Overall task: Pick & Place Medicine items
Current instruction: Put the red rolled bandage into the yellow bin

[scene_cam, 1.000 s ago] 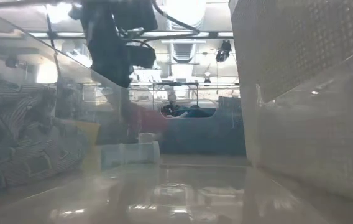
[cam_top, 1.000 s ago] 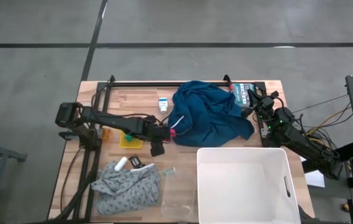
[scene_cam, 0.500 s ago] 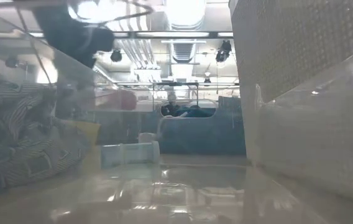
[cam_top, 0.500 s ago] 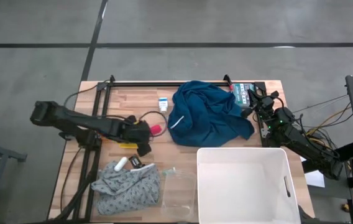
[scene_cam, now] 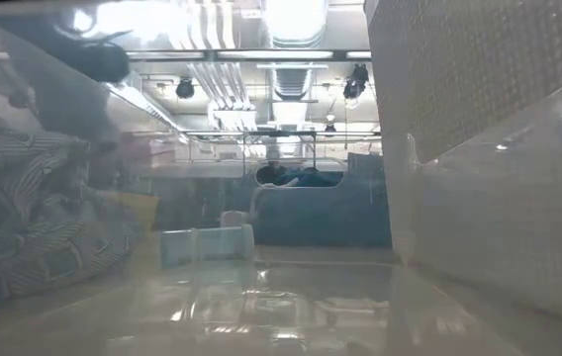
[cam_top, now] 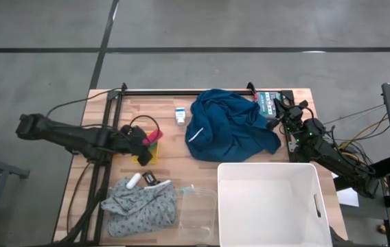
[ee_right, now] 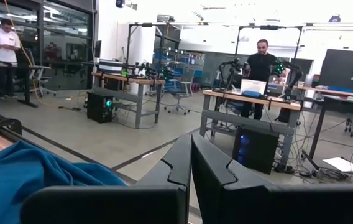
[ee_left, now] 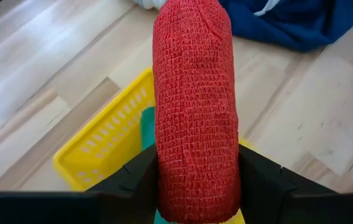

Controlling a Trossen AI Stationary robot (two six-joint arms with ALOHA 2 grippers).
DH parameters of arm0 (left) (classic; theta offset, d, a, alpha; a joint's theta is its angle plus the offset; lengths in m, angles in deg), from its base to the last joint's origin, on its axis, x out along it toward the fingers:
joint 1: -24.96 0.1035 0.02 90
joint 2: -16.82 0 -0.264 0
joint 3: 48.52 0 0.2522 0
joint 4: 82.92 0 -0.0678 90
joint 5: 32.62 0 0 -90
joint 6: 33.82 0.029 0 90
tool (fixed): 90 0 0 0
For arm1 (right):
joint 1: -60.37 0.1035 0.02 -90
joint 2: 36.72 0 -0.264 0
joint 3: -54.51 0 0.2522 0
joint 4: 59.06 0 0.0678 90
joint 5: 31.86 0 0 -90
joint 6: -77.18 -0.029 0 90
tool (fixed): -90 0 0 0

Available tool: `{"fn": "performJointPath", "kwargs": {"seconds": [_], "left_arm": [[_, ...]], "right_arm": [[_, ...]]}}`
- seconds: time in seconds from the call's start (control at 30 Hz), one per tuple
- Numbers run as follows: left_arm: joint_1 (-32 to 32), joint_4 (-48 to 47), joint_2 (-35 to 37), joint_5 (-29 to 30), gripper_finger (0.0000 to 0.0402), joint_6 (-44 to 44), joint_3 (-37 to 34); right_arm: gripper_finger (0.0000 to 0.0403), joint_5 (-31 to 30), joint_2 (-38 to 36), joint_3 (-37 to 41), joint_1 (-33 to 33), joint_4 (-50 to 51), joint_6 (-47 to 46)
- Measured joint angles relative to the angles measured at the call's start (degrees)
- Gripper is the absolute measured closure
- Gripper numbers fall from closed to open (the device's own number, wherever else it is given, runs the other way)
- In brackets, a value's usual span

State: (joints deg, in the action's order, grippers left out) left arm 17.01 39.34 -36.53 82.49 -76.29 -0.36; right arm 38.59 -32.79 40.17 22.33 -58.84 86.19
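The left arm is stretched low across the worktop (cam_top: 202, 103) from its left edge, its gripper (cam_top: 145, 139) brought over the yellow basket (cam_top: 140, 157); the jaws are clamped on a red bandage roll (ee_left: 194, 106), which is held lengthwise between them above the basket, something green being glimpsed inside the basket beneath the roll; the right arm is parked at the worktop's right far corner, its gripper (cam_top: 282, 110) beside the blue cloth (cam_top: 229, 127), jaws seen together in the right wrist view; the white carton (cam_top: 180, 115) is found on the worktop just left of the blue cloth, well apart from both grippers; the amber bottle cannot be made out; the white bin (cam_top: 316, 199) is set at the near right and nothing is seen in it; a grey cloth (cam_top: 140, 206) is spread at the near left, with a small white tube (cam_top: 134, 181) touching its far edge.
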Motion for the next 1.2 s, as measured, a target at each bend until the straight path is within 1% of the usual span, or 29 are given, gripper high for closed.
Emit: {"fn": "performJointPath", "kwargs": {"seconds": [0.2,0.4,0.6,0.83,1.0,1.2], "left_arm": [[0.00,-3.90,0.78,-0.98,0.0226,-4.76,-1.60],[0.00,-4.02,0.70,-2.67,0.0226,-5.79,-2.65],[0.00,-4.25,0.70,-2.80,0.0226,-7.48,-2.92],[-0.11,-4.18,0.58,-4.73,0.0226,-12.25,-2.94],[-0.11,-3.86,-1.39,-4.76,0.0226,-15.94,-2.98],[-0.16,-2.34,-6.50,-5.23,0.0226,-15.92,-2.98]], "right_arm": [[0.0394,0.00,0.00,0.00,0.02,0.00,-0.02],[0.0394,0.00,-0.02,0.00,0.00,0.00,-0.01],[0.0394,0.00,-0.02,0.00,0.00,0.00,-0.02],[0.0394,0.00,-0.02,0.00,0.00,0.00,-0.02],[0.0394,0.01,-0.02,0.00,0.01,0.00,-0.02],[0.0394,0.00,0.00,0.00,0.00,-0.02,-0.02]]}}
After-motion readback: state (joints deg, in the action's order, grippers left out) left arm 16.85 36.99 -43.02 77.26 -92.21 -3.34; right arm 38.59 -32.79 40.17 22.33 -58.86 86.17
